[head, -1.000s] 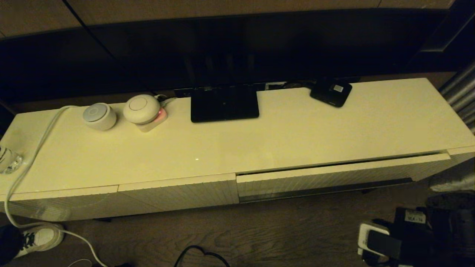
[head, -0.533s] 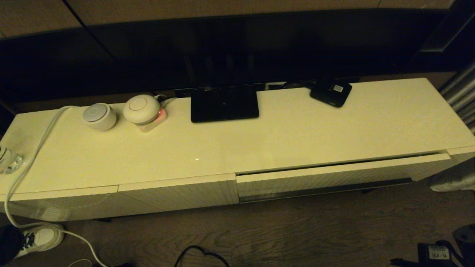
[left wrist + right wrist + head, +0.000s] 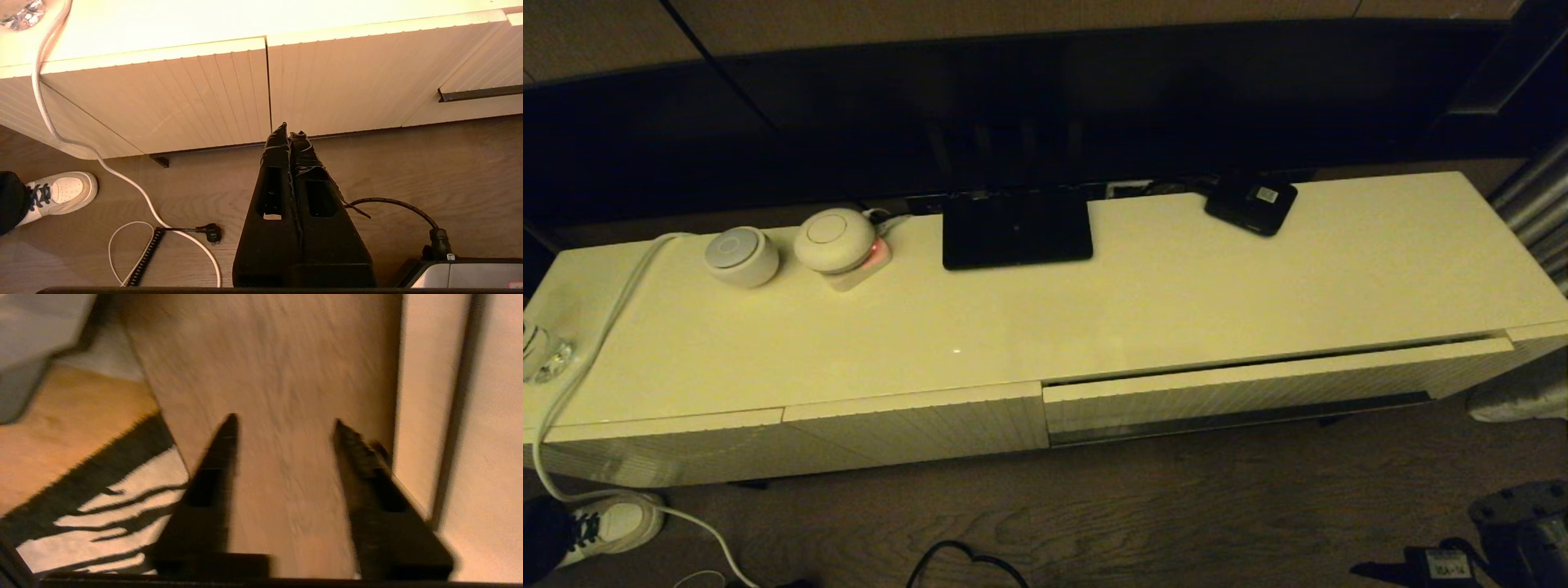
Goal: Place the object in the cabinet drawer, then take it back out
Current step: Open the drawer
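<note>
The cabinet drawer (image 3: 1258,390), wide and cream-white with a ribbed front and a long dark slot handle (image 3: 1241,415), sits pushed in almost flush, with a thin dark gap along its top edge. The black folding umbrella shows in no view. My right gripper (image 3: 284,419) is open and empty over the wooden floor, with the cabinet front (image 3: 490,416) beside it. In the head view only part of the right arm (image 3: 1519,523) shows, at the bottom right corner. My left gripper (image 3: 289,130) hangs shut and empty above the floor, in front of the shorter ribbed fronts (image 3: 163,94).
On the cabinet top (image 3: 1176,302) stand two round white devices (image 3: 742,255), a flat black stand (image 3: 1016,229), a small black box with a white label (image 3: 1251,204) and a glass (image 3: 541,353). A white cable (image 3: 596,343) trails to the floor by a white shoe (image 3: 613,523).
The right arm has drawn back toward the bottom right corner of the head view, away from the drawer front. The drawer, the cabinet top and the left arm have not moved.
</note>
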`<state>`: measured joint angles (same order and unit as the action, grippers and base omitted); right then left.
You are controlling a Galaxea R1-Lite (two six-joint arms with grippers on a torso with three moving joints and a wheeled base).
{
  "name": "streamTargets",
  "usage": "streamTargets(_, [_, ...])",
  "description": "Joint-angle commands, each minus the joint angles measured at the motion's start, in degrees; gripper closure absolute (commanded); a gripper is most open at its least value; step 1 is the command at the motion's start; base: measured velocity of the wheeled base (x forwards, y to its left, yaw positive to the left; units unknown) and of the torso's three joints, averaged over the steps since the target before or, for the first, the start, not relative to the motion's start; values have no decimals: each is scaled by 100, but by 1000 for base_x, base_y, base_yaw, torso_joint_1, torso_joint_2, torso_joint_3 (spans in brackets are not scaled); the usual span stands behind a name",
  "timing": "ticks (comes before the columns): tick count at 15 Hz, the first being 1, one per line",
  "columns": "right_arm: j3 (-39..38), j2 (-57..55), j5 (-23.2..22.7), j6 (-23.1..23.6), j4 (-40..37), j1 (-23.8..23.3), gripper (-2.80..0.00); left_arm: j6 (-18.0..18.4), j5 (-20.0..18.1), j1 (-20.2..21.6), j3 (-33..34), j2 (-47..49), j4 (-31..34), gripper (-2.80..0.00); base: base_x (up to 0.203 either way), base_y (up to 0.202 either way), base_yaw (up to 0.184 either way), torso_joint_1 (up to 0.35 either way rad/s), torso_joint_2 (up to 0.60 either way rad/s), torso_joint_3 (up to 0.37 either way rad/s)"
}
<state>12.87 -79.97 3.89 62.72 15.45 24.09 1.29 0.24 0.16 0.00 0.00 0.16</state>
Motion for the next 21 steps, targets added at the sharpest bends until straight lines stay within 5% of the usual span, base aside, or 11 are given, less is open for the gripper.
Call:
streamTargets(1, [325, -820, -253, 66, 72, -1, -280, 3, 2, 2, 18, 0, 1, 0, 0, 0, 0, 0, 0, 0])
streamTargets(8, [1528, -1890, -381, 738, 115, 14, -280, 3, 2, 2, 18, 0, 1, 0, 0, 0, 0, 0, 0, 0])
streamTargets(15, [1773, -2241, -429, 1861, 354, -660, -280, 3, 2, 2, 18, 0, 1, 0, 0, 0, 0, 0, 0, 0])
streamTargets(21, [1978, -2869, -495, 1963, 884, -919, -280, 3, 2, 2, 18, 0, 1, 0, 0, 0, 0, 0, 0, 0])
